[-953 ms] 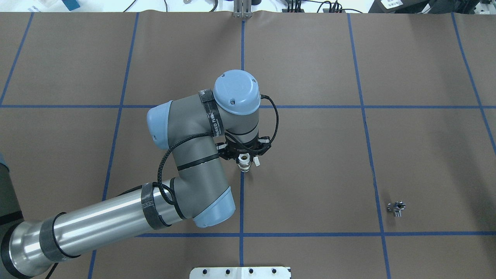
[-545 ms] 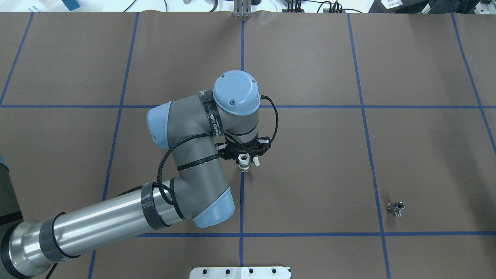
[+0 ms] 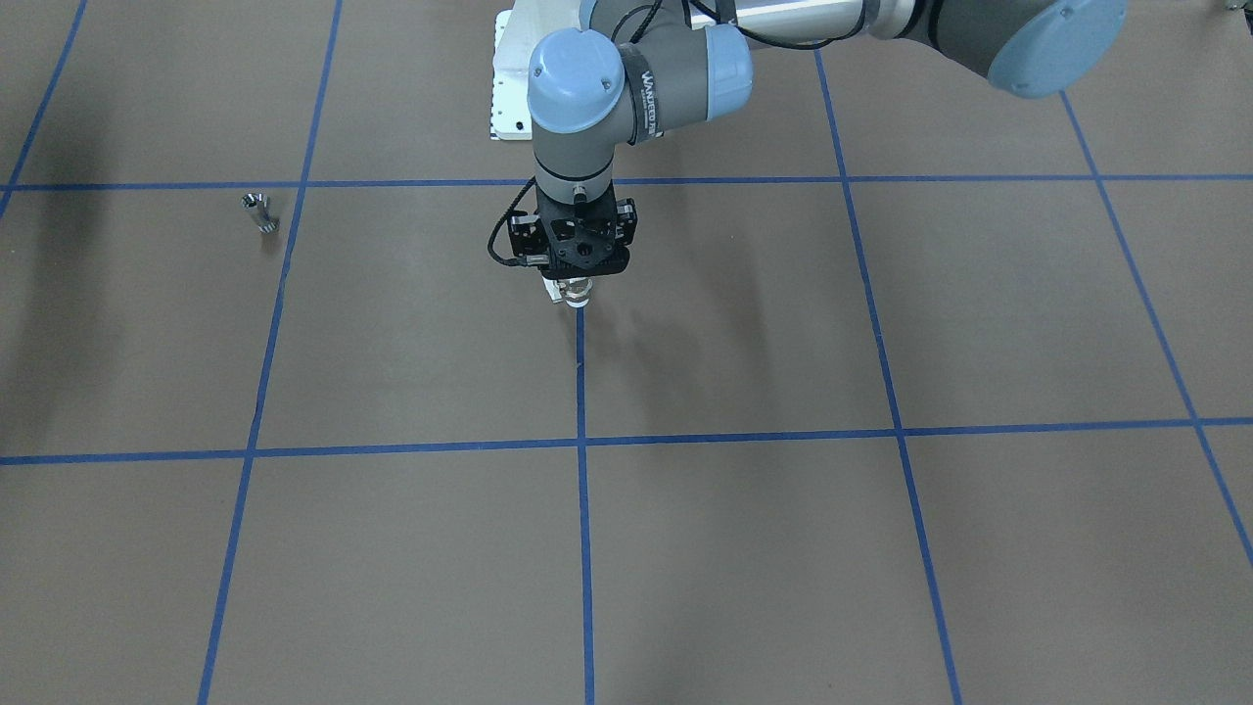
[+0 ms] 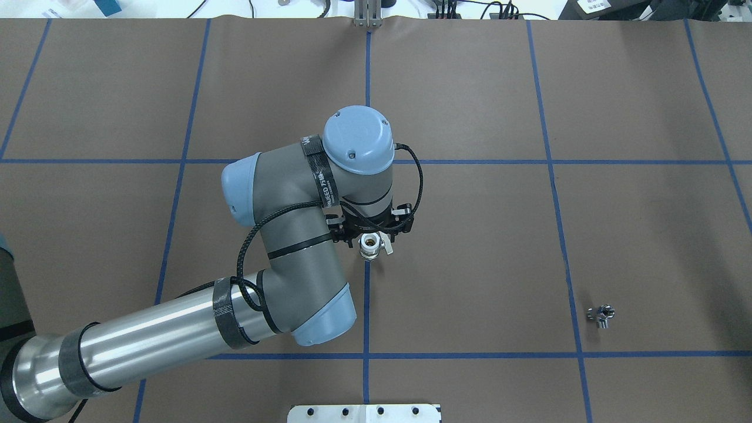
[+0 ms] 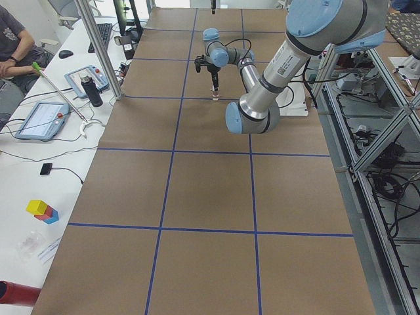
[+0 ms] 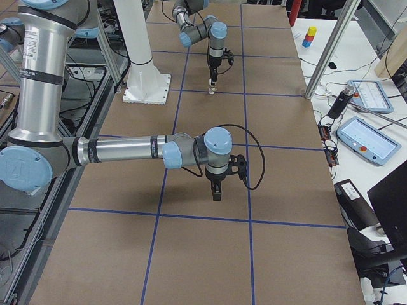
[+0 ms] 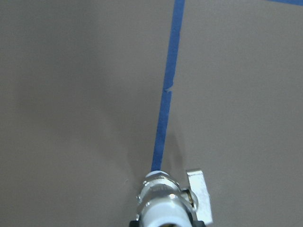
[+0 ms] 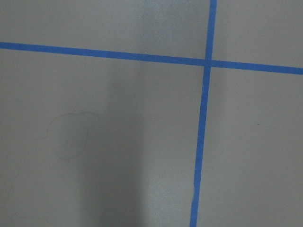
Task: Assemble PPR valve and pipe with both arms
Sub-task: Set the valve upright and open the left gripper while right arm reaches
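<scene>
My left gripper (image 4: 370, 234) is opening around the PPR valve (image 4: 370, 244) near the middle of the table. The valve stands upright on a blue tape line. The valve's white end, metal middle and side handle show at the bottom of the left wrist view (image 7: 165, 203), and it also shows in the front view (image 3: 578, 292). The pipe (image 4: 601, 315), a tiny silver stub, lies alone on the brown mat far to the right in the top view, and to the left in the front view (image 3: 259, 211). My right gripper (image 6: 216, 192) shows in the exterior right view and at the top edge of the left view, hanging low over the mat; I cannot tell if it is open or shut.
The brown mat carries a grid of blue tape lines (image 8: 203, 142). The white base pedestal (image 4: 364, 413) stands at the near edge. Operator tablets (image 6: 369, 136) and an aluminium post (image 6: 331, 51) stand beyond the table's far side.
My left gripper has opened wider around the valve. The pipe has not moved.
</scene>
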You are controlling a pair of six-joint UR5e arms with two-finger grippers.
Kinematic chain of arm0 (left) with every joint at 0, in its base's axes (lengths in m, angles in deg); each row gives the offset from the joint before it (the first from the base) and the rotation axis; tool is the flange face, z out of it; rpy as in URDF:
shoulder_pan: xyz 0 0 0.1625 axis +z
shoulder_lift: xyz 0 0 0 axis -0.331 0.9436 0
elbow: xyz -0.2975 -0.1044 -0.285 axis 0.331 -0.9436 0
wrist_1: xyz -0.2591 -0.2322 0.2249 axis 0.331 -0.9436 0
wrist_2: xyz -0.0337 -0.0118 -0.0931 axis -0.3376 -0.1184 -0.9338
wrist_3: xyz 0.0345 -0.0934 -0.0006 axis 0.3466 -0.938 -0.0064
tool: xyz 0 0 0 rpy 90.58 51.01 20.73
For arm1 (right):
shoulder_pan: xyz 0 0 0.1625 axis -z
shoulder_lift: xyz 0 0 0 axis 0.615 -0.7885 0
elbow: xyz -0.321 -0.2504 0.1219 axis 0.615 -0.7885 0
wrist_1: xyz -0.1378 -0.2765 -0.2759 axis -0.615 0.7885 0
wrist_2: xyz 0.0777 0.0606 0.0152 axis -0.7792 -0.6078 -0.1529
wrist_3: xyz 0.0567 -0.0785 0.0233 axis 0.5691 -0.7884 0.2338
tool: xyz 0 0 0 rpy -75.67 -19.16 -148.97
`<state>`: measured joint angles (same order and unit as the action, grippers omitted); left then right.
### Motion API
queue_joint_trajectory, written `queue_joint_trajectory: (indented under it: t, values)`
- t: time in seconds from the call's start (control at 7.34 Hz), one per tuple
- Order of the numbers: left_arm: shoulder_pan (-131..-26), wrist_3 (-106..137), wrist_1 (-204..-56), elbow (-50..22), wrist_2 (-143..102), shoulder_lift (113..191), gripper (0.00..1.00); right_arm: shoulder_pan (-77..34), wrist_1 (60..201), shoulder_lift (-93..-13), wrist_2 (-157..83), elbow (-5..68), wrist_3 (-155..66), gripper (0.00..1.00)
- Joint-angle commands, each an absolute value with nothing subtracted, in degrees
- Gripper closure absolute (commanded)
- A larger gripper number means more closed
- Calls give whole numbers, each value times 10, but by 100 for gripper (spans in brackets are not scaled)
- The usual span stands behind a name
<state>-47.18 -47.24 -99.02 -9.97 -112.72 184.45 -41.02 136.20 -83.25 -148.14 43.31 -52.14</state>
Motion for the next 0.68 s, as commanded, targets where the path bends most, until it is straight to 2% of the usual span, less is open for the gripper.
queue_joint_trajectory:
  t: [0.0,0.14,0.27,0.54]
  values:
    - [-475,-463,-993,-201,-1131,1780,1,-315,1211,-832,-1476,435,-334,1]
    - [-478,-446,-990,-263,-1132,1738,1,-273,1124,-841,-1472,435,-230,1]
    - [-479,-445,-991,-289,-1130,1710,1,-225,1110,-841,-1463,447,-144,1]
    - [-484,-446,-991,-290,-1128,1704,1,-91,1110,-869,-1382,540,-14,1]
